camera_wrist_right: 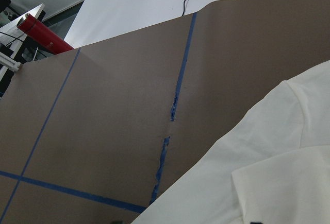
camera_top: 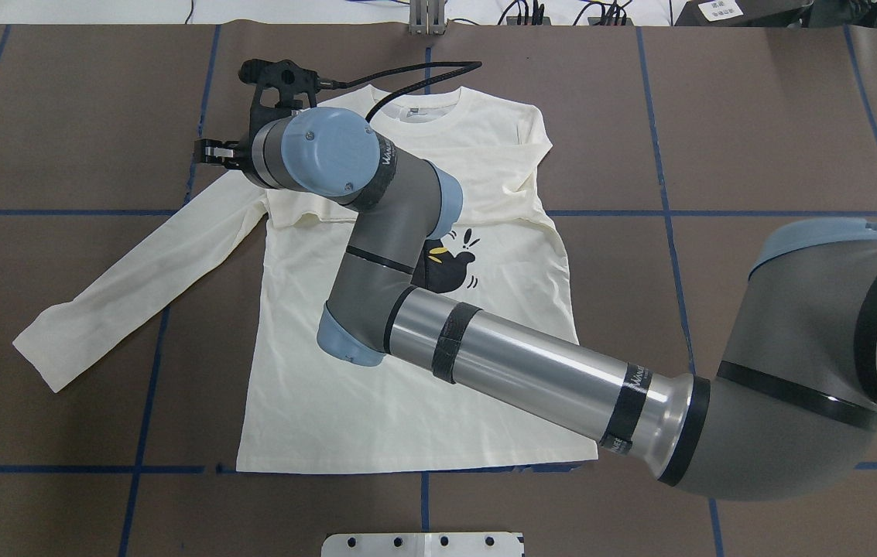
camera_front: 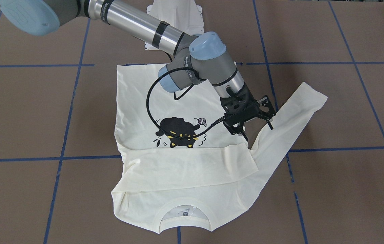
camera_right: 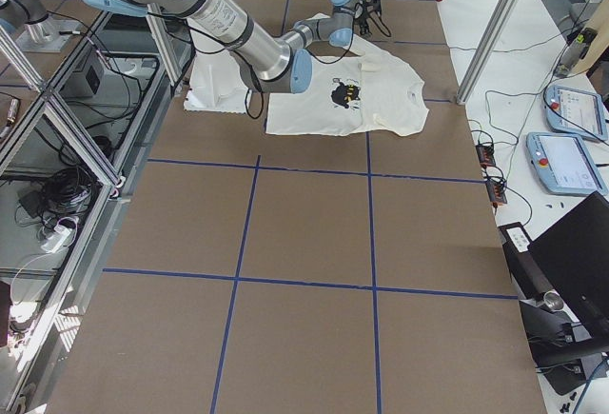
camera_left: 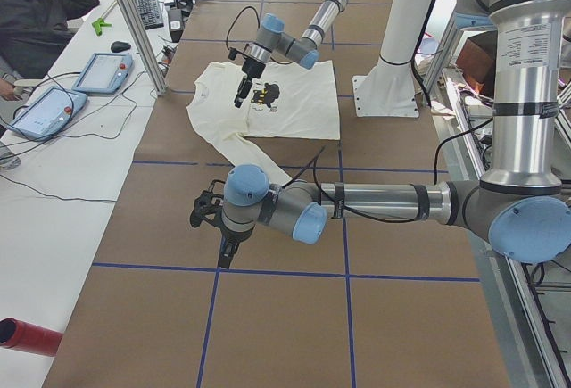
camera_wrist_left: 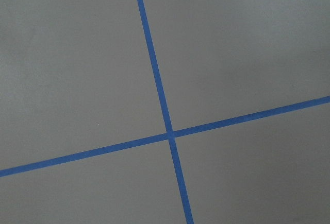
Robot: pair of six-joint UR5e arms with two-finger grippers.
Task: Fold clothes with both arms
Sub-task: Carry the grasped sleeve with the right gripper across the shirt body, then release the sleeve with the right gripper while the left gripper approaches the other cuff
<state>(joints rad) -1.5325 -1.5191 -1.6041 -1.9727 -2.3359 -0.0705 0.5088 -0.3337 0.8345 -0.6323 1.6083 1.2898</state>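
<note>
The cream long-sleeved shirt (camera_front: pixel 164 101) lies flat on the brown table, cat print (camera_front: pixel 178 132) up, collar (camera_front: pixel 185 217) towards the operators' side. One sleeve (camera_front: pixel 192 164) is folded across the chest. The other sleeve (camera_top: pixel 136 278) stretches out over the table. My right arm (camera_top: pixel 515 363) reaches across the shirt. Its gripper (camera_front: pixel 258 131) hangs open and empty just above the spot where the outstretched sleeve joins the body. My left gripper (camera_left: pixel 223 250) shows only in the exterior left view, over bare table away from the shirt; I cannot tell whether it is open or closed.
Blue tape lines (camera_wrist_left: pixel 160 100) cross the brown table. The white pedestal base (camera_top: pixel 423 544) stands at the robot's edge. A person (camera_left: pixel 40 22) sits at a side desk with tablets (camera_left: pixel 103 71). A red cylinder (camera_left: pixel 27 336) lies off the table's end.
</note>
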